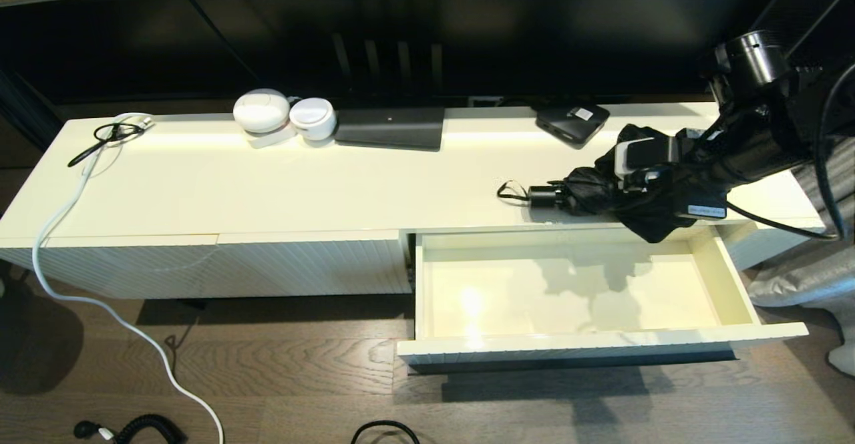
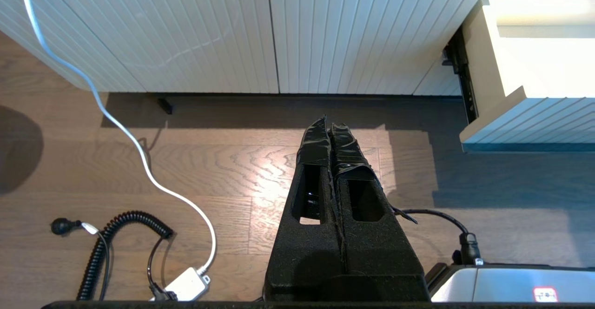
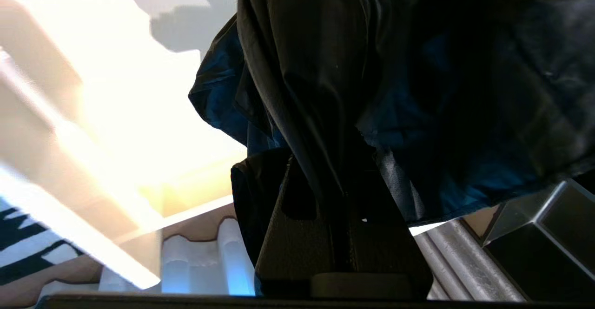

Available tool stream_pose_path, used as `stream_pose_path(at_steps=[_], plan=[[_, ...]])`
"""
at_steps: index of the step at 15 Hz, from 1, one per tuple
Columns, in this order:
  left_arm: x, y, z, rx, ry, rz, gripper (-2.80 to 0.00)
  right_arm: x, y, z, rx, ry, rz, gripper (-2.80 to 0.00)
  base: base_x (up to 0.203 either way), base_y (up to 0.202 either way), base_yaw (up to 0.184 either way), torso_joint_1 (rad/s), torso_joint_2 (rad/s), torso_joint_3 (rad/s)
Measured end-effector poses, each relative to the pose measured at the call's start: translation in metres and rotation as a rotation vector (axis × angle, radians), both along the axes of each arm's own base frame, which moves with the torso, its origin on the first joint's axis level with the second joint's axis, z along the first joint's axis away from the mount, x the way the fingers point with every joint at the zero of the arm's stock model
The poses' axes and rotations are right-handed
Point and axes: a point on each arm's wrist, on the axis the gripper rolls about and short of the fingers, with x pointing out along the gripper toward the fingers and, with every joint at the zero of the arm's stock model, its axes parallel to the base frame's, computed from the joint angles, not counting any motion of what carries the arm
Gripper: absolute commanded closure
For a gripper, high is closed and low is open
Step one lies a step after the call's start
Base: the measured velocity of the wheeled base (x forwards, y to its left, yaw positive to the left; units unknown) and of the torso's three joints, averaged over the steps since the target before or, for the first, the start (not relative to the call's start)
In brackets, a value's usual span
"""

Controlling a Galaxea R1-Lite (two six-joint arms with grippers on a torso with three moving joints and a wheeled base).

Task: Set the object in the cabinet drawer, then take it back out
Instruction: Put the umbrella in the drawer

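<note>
- Head view: right gripper (image 1: 640, 171), at the end of the arm reaching in from the right, is clamped on the umbrella (image 1: 604, 193) and holds it above the front edge of the cabinet top (image 1: 267, 177).
- Umbrella: handle (image 1: 542, 196) and wrist loop (image 1: 511, 191) stick out to the gripper's left; loose fabric hangs below the gripper, over the back edge of the drawer (image 1: 728, 280).
- Drawer: pulled fully out, directly below and in front of the gripper; its cream floor carries only the shadow of umbrella and gripper.
- Behind the gripper, on the cabinet top: flat black box (image 1: 572, 121) with a white label. Further to the gripper's left: dark flat panel (image 1: 391, 127), then two white round items (image 1: 284, 113), then a white cable (image 1: 80, 183) running off the far end down to the floor.
- Left wrist view: left gripper (image 2: 329, 130) is parked low over the wood floor (image 2: 209, 160), fingers pressed together with nothing between them.
- Ahead of it: ribbed white fronts (image 2: 232, 30) of the cabinet; ahead and to one side, a corner of the open drawer (image 2: 520, 123).
- Beside it on the floor: the white cable (image 2: 139, 151) and a coiled black cord (image 2: 107, 244).
- Right wrist view: the right gripper's fingers (image 3: 297, 216) are closed into the black umbrella fabric (image 3: 418, 90), which fills most of the view; the bright drawer interior (image 3: 130, 104) lies beyond it.
</note>
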Motion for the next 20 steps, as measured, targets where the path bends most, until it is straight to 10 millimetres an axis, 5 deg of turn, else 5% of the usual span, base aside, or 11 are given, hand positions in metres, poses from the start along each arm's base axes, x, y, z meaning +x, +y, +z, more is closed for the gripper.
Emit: stream_pose_path(at_steps=[11, 16, 20], plan=[[0.0, 0.0, 0.0, 0.0, 0.0, 0.0, 0.0, -0.11, 0.01, 0.007, 0.179, 0.074, 0.006, 0.0, 0.0, 0.0, 0.0, 0.0, 0.0, 0.0], [0.0, 0.0, 0.0, 0.0, 0.0, 0.0, 0.0, -0.116, 0.01, -0.016, 0.185, 0.166, 0.024, 0.0, 0.0, 0.0, 0.0, 0.0, 0.0, 0.0], [0.0, 0.0, 0.0, 0.0, 0.0, -0.001, 0.0, -0.095, 0.014, -0.04, 0.191, 0.229, 0.026, 0.0, 0.0, 0.0, 0.0, 0.0, 0.0, 0.0]])
